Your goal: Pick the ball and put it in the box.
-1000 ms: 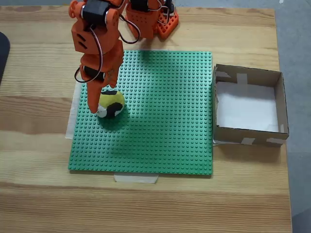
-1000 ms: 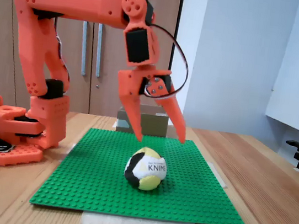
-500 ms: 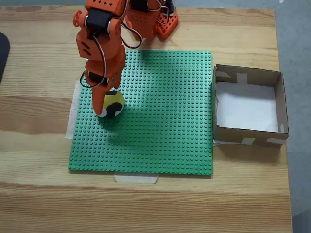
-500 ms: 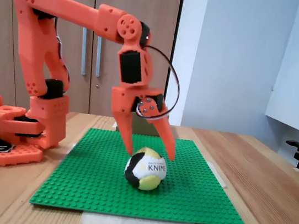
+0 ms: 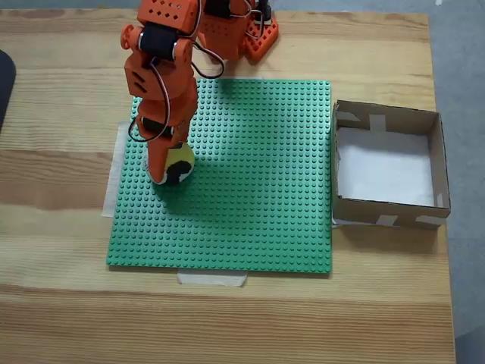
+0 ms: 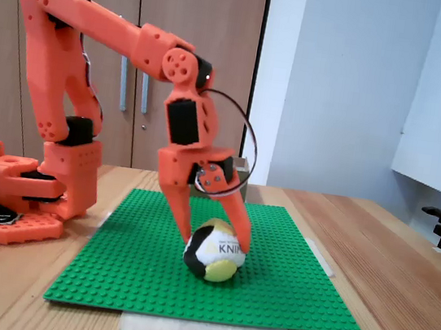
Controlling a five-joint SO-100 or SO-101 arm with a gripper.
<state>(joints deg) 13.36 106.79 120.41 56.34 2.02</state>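
The ball [image 5: 182, 161], patched yellow, black and white, rests on the left part of the green studded baseplate [image 5: 250, 197]. In the other fixed view the ball [image 6: 216, 255] sits mid-plate with black lettering facing the camera. My orange gripper [image 6: 214, 240] is lowered over it and open, with one finger down each side of the ball, close to or touching it. From above, the gripper [image 5: 168, 168] covers the ball's left half. The box [image 5: 386, 214], brown cardboard with a white bottom and tape strips, stands just right of the plate, well away from the gripper.
The arm's orange base [image 6: 27, 195] is at the plate's far edge, at the top in the view from above. A dark object [image 5: 4, 83] pokes in at the left edge. The wooden table [image 5: 61, 303] ends just right of the box.
The gripper has come down from above the ball until its open fingers straddle it. The ball and the box have stayed where they were.
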